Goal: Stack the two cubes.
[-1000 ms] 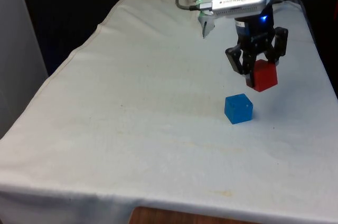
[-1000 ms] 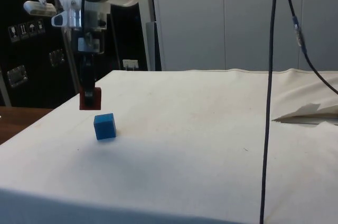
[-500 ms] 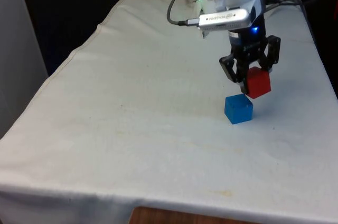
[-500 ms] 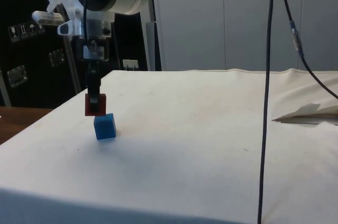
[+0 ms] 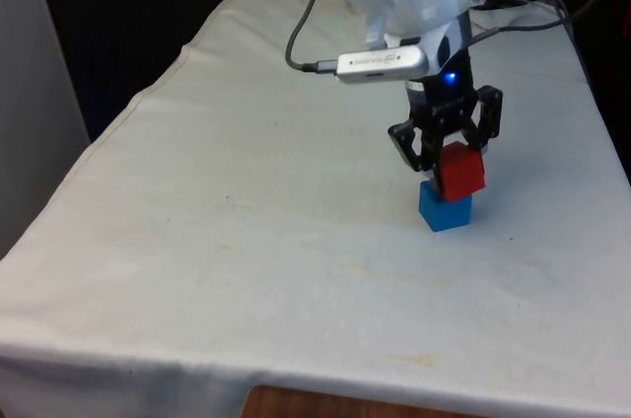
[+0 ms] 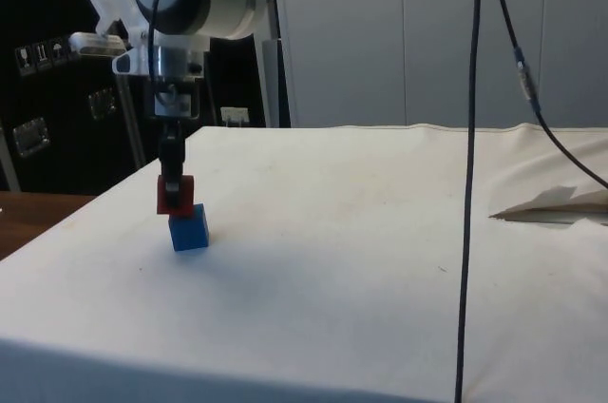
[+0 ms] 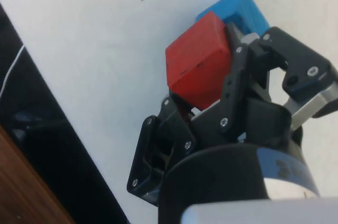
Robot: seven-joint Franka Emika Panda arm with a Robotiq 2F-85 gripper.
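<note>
Lowering over the last second, the hand (image 5: 449,157) has carried the red cube (image 5: 460,172) from a spot up and toward the front view's right of the blue cube (image 5: 445,209) to a place directly on top of it. The fingers are clamped on the red cube's sides, so the release is not yet done.

On the white surface (image 5: 246,221), the blue cube sits at the front view's right, roughly midway between near and far, and has not moved. In the front view the red cube looks tilted and shifted a little toward the right of the blue one, overhanging that edge.

From the side view, the red cube (image 6: 174,196) seems to rest on or just above the blue cube (image 6: 190,229), offset slightly toward the left; I cannot tell whether they truly touch. The wrist view adds what the others lack: the red cube (image 7: 199,63) covers most of the blue cube (image 7: 240,10), yet one blue corner sticks out, so the alignment is imperfect. Opening now would likely leave a skewed but standing stack.
</note>
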